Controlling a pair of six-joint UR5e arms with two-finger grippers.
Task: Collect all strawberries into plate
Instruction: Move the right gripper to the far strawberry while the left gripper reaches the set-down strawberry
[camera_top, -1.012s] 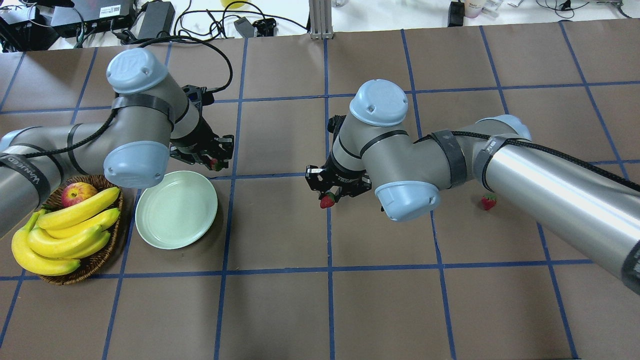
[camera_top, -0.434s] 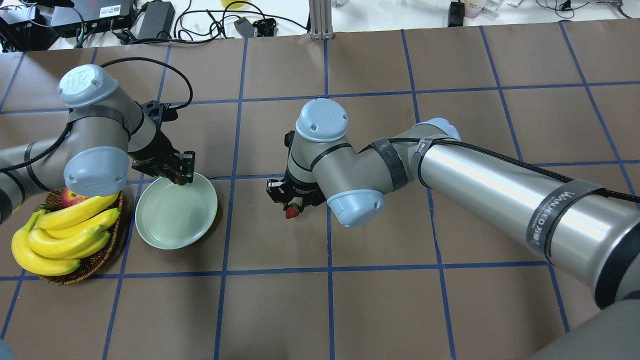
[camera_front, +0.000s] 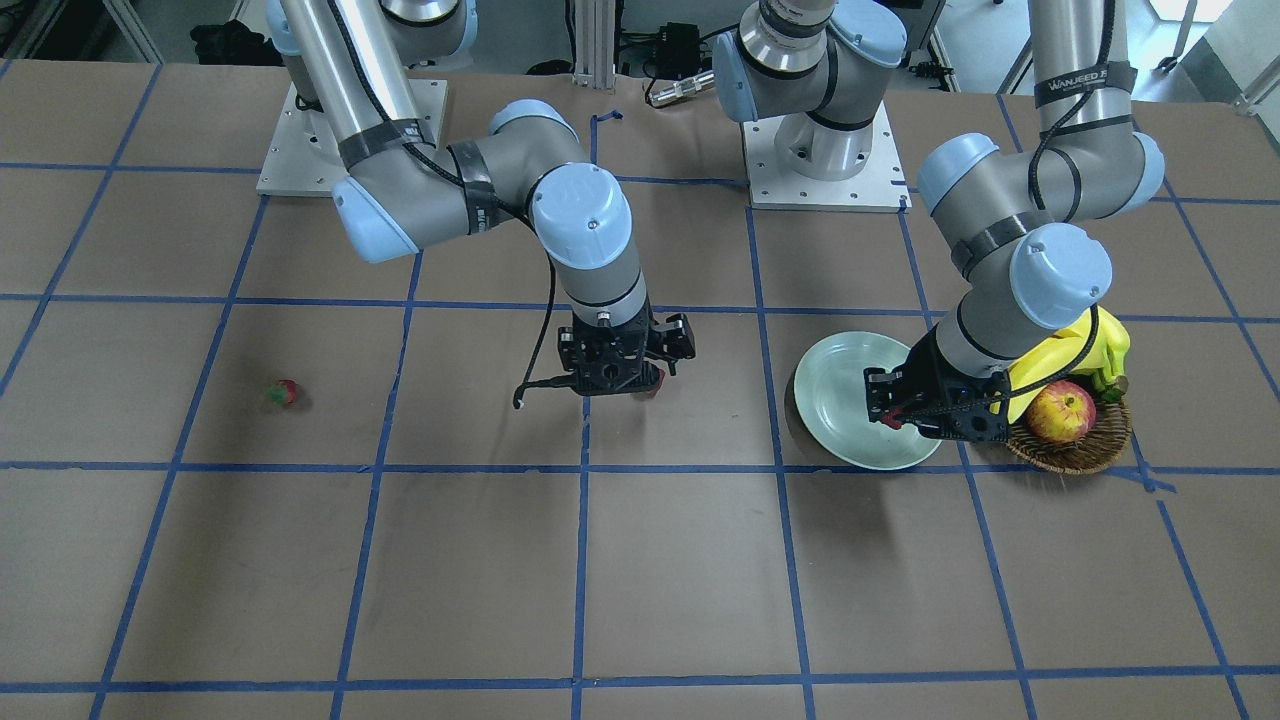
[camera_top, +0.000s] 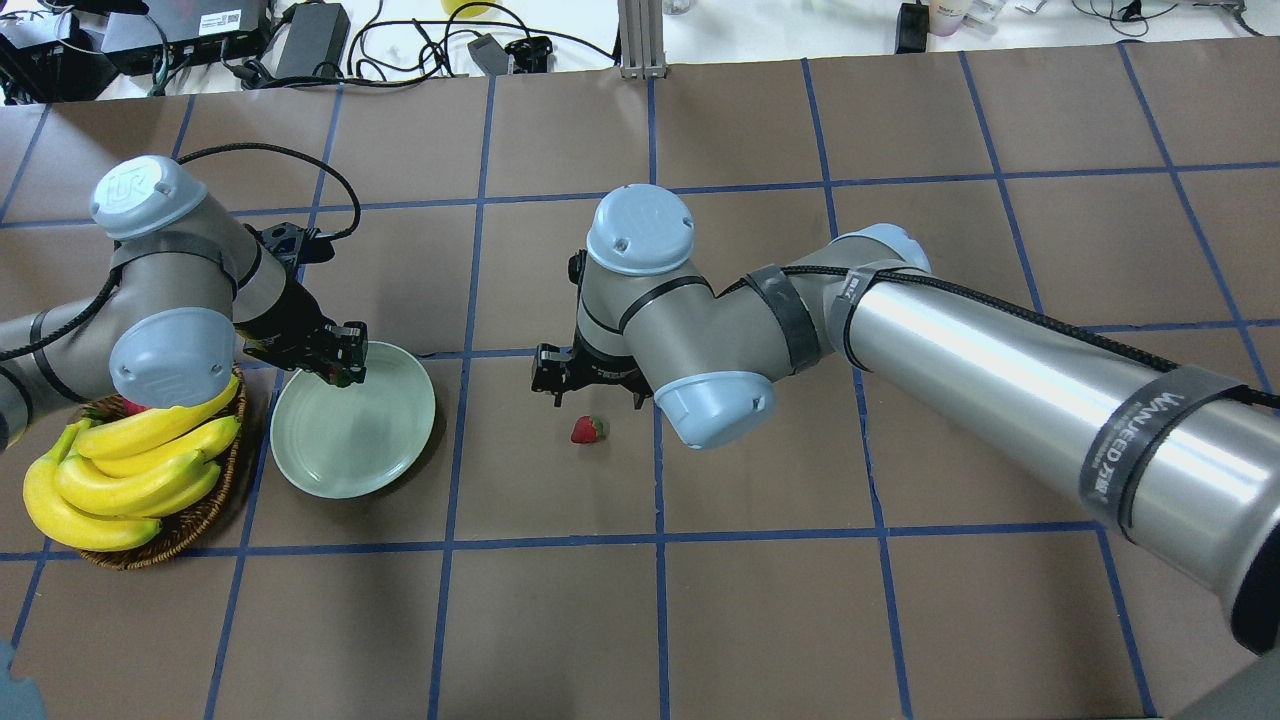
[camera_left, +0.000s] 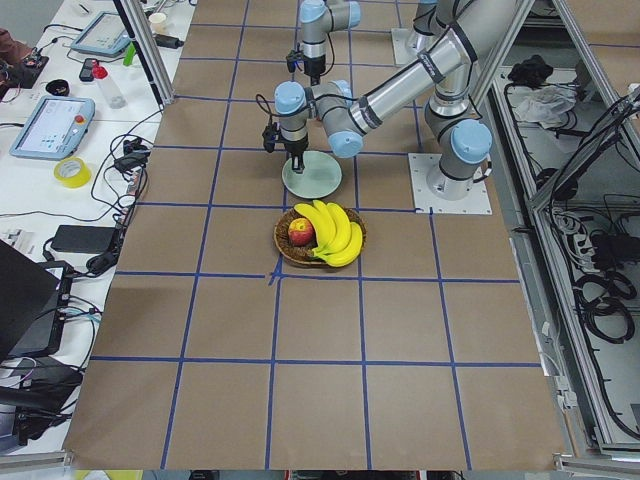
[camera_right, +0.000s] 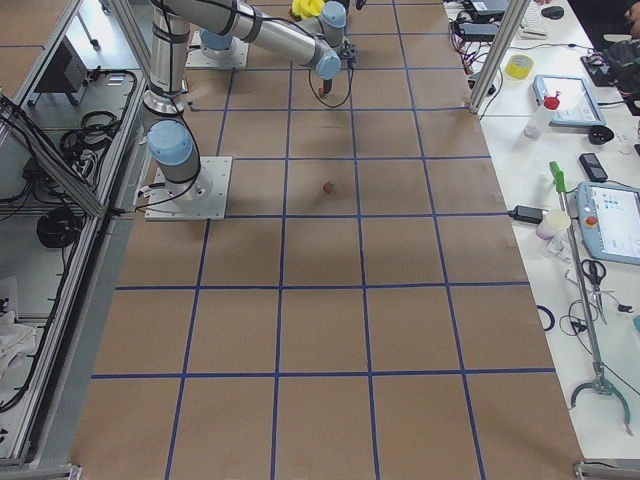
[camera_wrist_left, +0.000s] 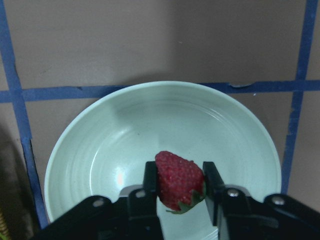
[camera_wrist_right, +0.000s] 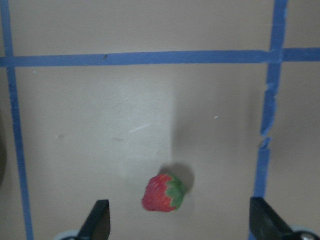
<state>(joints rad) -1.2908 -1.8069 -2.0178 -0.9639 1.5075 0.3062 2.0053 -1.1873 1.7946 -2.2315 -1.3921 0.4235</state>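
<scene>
So the left pincer (camera_wrist_left: 179, 174) is clamped on the first strawberry (camera_wrist_left: 175, 186), one finger on each side, and it hangs right over the plate (camera_wrist_left: 100, 130), inside the rim on the side nearest the basket (camera_top: 190, 520). I can't tell how high above the glaze the berry is, but it isn't down on it. The right pincer (camera_wrist_right: 181, 222) is wide open with nothing in it. The second strawberry (camera_wrist_right: 162, 194) lies on the bare table just under the gap between its fingers, beside a blue tape line and well apart from the plate. The third strawberry (camera_front: 286, 392) sits alone on the table way over on the robot's right, far from both arms. So by my count it's zero of three actually delivered, since no berry lies on the plate. One looks about a release away, I'd guess. The middle one needs to be picked up and carried the rest of the way, and the far one hasn't been touched. The bananas (camera_top: 130, 470) and apple (camera_front: 1060, 412) in the basket aren't part of this.
</scene>
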